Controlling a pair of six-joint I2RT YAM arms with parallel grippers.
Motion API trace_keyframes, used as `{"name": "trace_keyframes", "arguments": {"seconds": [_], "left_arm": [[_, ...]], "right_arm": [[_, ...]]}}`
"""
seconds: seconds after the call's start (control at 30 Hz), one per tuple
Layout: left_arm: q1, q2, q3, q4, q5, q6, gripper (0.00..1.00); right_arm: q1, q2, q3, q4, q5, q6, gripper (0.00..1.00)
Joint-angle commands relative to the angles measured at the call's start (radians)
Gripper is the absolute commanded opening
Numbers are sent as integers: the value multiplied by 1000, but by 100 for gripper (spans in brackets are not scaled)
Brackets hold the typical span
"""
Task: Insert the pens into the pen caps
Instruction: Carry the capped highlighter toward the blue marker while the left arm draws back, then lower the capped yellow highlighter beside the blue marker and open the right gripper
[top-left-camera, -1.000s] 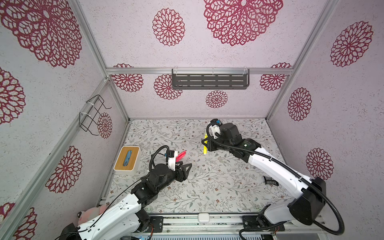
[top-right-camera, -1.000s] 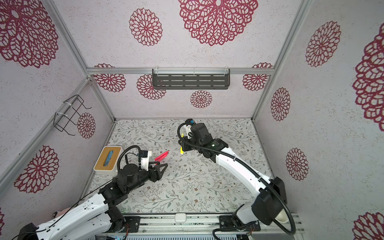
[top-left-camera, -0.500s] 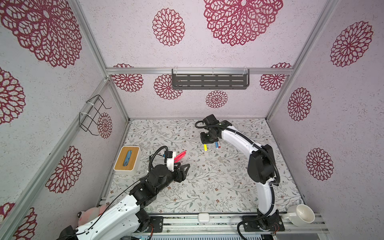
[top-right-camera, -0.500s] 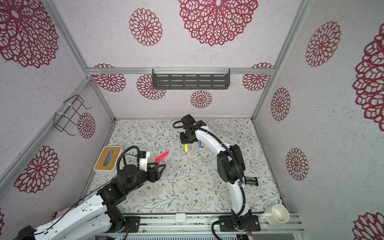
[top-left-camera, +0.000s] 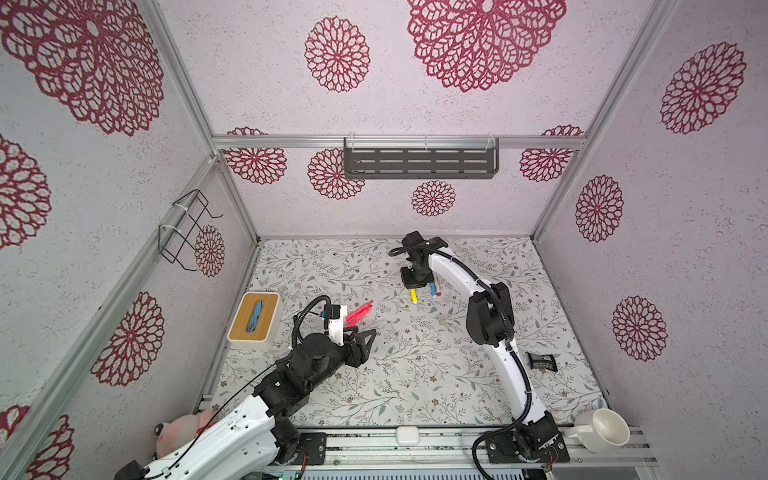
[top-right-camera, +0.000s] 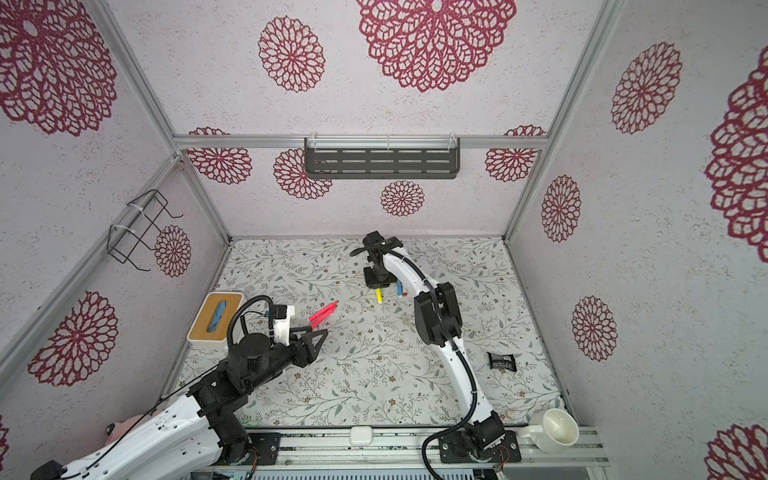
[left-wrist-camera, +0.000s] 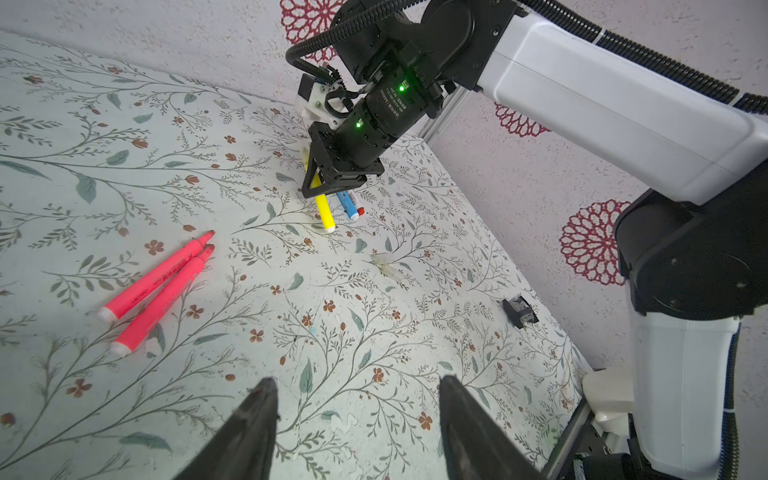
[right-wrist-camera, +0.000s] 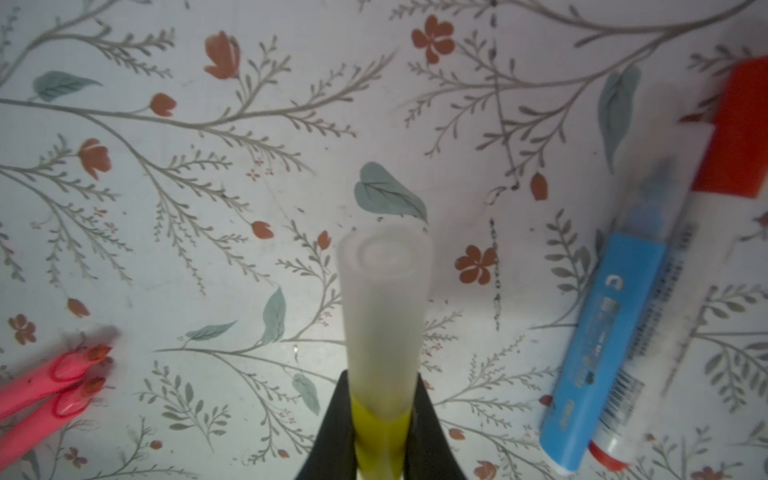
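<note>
Hovering left of the table's (top-left-camera: 415, 374) middle, my left gripper (left-wrist-camera: 357, 386) is spread wide, empty. Past it two pink pens (left-wrist-camera: 158, 282) lie side by side. Two clear caps (left-wrist-camera: 381, 259) sit mid-table. Toward the far edge my right gripper (right-wrist-camera: 382, 399) pinches the yellow pen (left-wrist-camera: 324, 212), with a blue pen (right-wrist-camera: 598, 332) and a white pen (right-wrist-camera: 685, 291) just beside.

Pale walls (top-left-camera: 374, 216) printed with red flowers surround a leafy table cover (top-left-camera: 415, 374). A dark shelf (top-left-camera: 419, 164) hangs beyond the right gripper (top-left-camera: 414, 286), and a wire rack (top-left-camera: 187, 232) hangs on the side wall nearest the left gripper (top-left-camera: 364, 332).
</note>
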Motion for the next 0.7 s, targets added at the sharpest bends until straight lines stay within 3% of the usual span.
{"name": "trace_keyframes", "arguments": {"seconds": [0.0,0.67], "left_arm": [[-7,7,-9,-1,-16,-9,64],[-7,42,5,13,-5,-6,64]], "right_arm": [[-25,-10,44,-33,42,-31,0],[-74,19,44,-24,75,-55,0]]}}
